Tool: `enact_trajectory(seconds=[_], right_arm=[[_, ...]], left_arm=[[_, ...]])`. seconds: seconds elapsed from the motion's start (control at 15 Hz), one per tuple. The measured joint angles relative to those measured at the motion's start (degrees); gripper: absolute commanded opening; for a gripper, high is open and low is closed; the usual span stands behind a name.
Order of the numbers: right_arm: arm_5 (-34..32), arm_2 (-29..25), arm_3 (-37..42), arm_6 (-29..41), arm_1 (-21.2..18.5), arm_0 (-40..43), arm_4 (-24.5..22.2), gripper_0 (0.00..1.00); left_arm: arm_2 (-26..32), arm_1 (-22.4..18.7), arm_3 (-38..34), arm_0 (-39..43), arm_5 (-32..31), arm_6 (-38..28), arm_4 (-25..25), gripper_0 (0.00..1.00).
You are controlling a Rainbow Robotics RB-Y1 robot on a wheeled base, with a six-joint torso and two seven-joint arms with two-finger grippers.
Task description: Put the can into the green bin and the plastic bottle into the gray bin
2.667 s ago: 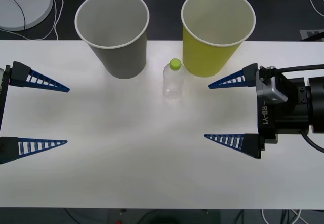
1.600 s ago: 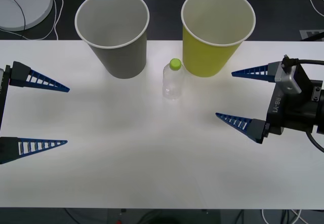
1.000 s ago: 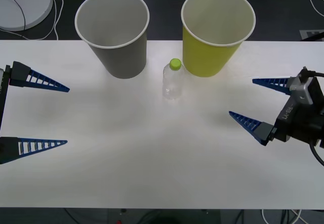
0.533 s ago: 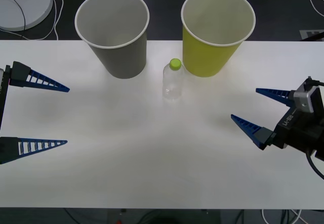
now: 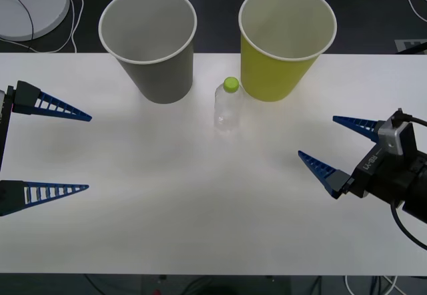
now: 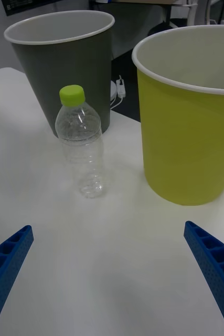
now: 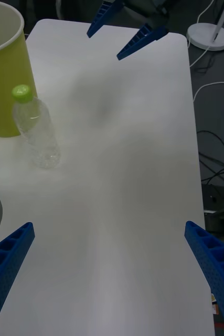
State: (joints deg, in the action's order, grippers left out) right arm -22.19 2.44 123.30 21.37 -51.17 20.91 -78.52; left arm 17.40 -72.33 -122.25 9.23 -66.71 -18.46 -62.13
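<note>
standing plastic bottle (image 5: 228,105) between bins

1. On my bench (image 5: 200,228), the gray bin (image 5: 150,41) stands at the far edge on the left, the green bin (image 5: 285,40) to its right, apart.
2. The plastic bottle (image 5: 228,105) stands upright just before the gap between them.

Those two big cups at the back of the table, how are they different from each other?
The gray bin is dull gray and stands on the robot's left; the green bin is bright yellow-green and stands on the right, nearer the plastic bottle. Both are upright, tapered, white-rimmed, pale inside and similar in size.
</note>
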Motion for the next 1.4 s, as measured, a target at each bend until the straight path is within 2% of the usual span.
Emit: enact_trajectory(seconds=[0.6,1.13,1.4], right_arm=[[0.0,5.89,-5.11,-4.06,5.74,-6.23,-0.68,1.0],[0.04,9.92,-12.52,-7.32,13.22,-13.79,-2.92,1.0],[0.23,11.55,-15.46,-8.42,15.43,-17.0,-3.34,1.0]], left_arm=[[0.0,0.0,0.0,0.0,0.0,0.0,0.0,1.0],[0.0,0.0,0.0,0.0,0.0,0.0,0.0,1.0],[0.0,0.0,0.0,0.0,0.0,0.0,0.0,1.0]])
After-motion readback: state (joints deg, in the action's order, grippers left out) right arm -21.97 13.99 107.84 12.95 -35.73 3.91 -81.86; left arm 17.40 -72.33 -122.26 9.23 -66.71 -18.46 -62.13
